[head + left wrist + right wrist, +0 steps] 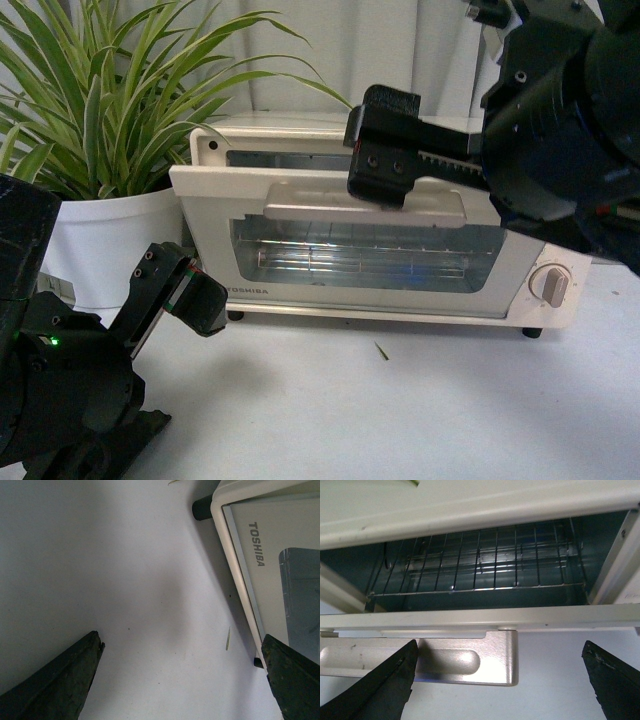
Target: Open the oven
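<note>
1. Your oven (400, 270) is a cream, boxy thing. It sits toward the back of the white worktop (400, 400), just beside a white pot (110, 245) holding one striped leafy plant (110, 100).
2. Inside the oven there's one wire rack (475, 560) made of thin metal bars.
3. The glass-window door (370, 255) is tipped partway open, with a gap along the top. It has one pale flat bar handle (465, 660).
4. You can count one round knob (551, 285) and two small black feet (235, 315).
5. Your right gripper (500, 646) is spread wide over the handle. I can't tell if it touches.
6. Your left gripper (182, 637) is released, low over the worktop near the oven's front corner.
</note>
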